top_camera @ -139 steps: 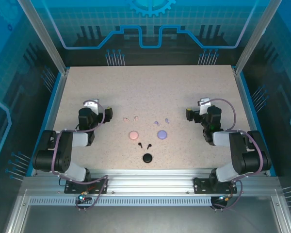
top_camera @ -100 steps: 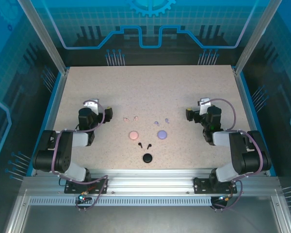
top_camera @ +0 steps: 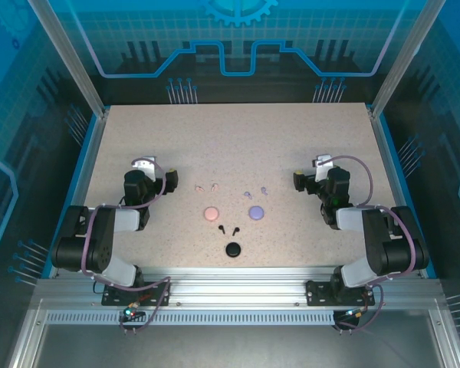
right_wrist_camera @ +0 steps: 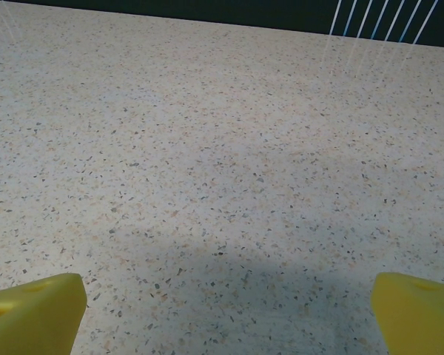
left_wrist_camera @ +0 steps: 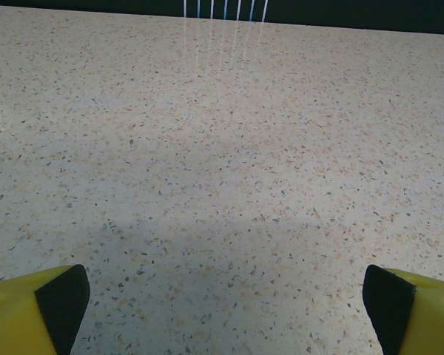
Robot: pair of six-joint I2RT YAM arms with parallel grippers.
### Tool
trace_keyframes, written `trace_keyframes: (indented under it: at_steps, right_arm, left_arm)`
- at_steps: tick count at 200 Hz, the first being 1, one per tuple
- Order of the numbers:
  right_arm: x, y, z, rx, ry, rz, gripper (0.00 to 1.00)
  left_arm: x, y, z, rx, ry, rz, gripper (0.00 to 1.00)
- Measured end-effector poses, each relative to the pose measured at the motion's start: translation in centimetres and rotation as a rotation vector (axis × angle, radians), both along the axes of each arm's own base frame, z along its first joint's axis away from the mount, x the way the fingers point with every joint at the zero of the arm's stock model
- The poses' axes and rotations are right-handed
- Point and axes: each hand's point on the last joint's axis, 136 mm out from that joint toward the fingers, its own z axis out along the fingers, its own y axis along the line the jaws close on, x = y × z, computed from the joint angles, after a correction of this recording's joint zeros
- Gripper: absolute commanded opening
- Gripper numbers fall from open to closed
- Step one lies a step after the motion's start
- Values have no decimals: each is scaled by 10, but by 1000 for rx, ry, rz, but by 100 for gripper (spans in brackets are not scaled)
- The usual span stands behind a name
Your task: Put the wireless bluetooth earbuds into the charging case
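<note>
Evidently left gripper and right gripper stood wide open (holding nothing), so a slow, centred top-down pinch on one tiny pale-pink stemmed earbud seemed best.

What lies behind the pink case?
Two pink earbuds lie loose on the table just beyond the pink case, not touching it. Its closed top covers whatever is inside.

No legible text, label, brand or number is showing anywhere. A plain gear emblem is appearing on the blue back panel.
</note>
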Motion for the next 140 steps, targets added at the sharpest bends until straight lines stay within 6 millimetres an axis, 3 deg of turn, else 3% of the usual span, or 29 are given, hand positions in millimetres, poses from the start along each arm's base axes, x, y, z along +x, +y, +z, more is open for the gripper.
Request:
trace_keyframes:
  at_steps: [42, 62, 101, 122, 140]
  right_arm:
    - [-2, -5, -1, 0, 23, -20, 100]
    - [-5, -12, 12, 9, 42, -65, 100]
    - [-10, -28, 64, 124, 43, -204, 100]
    - [-22, -43, 74, 203, 97, -298, 100]
    - [-34, -47, 72, 238, 156, -336, 100]
  left_arm:
    - [-1, 2, -1, 7, 8, 16, 99]
    - [-6, 7, 4, 12, 22, 46, 99]
    - [-14, 20, 44, -2, -1, 132, 99]
    - [-17, 23, 70, -47, 10, 169, 99]
    - [-21, 21, 93, -102, 20, 186, 99]
